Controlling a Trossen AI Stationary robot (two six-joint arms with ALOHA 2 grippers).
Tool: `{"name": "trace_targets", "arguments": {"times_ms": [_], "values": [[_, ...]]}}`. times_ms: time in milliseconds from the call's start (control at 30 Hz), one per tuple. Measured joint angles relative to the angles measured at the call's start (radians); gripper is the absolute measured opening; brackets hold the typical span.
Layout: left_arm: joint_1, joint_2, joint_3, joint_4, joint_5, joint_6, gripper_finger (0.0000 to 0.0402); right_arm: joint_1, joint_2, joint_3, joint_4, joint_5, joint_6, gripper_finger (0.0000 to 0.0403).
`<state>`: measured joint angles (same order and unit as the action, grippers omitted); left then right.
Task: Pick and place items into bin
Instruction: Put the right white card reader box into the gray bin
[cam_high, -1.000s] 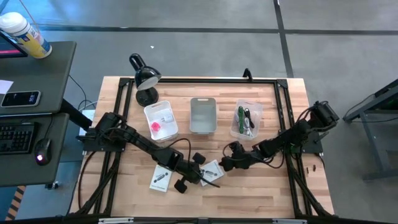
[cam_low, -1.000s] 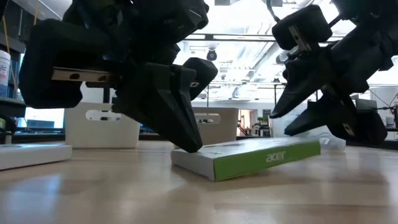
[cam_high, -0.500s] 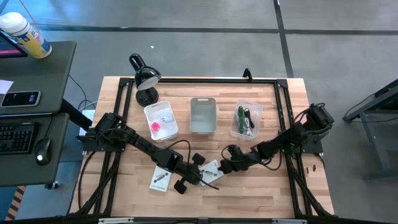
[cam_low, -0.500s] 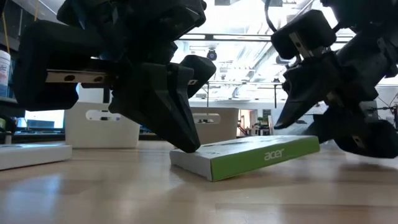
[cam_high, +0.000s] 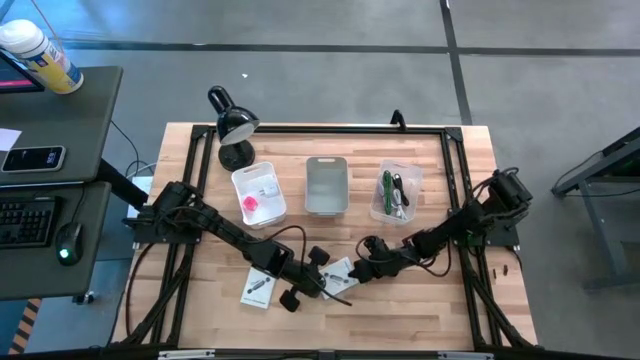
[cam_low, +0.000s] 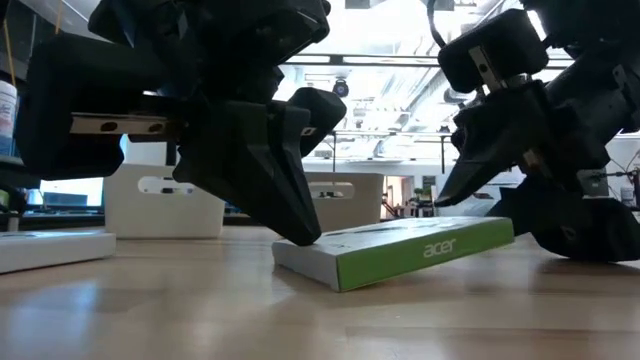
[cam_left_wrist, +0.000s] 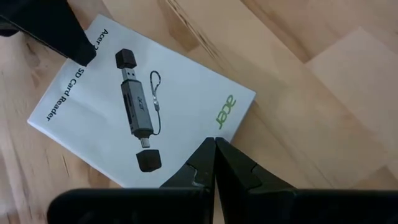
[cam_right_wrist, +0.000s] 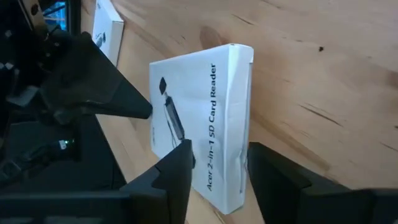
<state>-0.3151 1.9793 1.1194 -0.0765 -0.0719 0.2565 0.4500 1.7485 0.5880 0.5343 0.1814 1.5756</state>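
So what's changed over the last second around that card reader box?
The right gripper has slid in toward the card reader box, its fingers spreading at the box's edge. The left gripper stays shut, pinning the far end. The box and the second box haven't moved.

white packet (cam_left_wrist: 143, 106), "acer", "SD Card Reader"

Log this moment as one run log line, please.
left gripper: shut, tips pressing on white flat card-reader box | right gripper: open, straddling box's edge | box: on wooden table, one end raised | not yet binned
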Motion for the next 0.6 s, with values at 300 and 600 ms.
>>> {"name": "trace_targets", "arguments": {"times_ms": [300,600], "values": [[0.0,-0.001,-0.001,-0.005,0.001,0.0,0.0,0.0,0.002,-0.002,0.025,0.007,-0.042,0.0074],[-0.001,-0.001,-0.001,-0.004,-0.006,-0.002,0.0001,0.002,0.002,-0.002,0.07,0.056,-0.096,0.0017]]}}
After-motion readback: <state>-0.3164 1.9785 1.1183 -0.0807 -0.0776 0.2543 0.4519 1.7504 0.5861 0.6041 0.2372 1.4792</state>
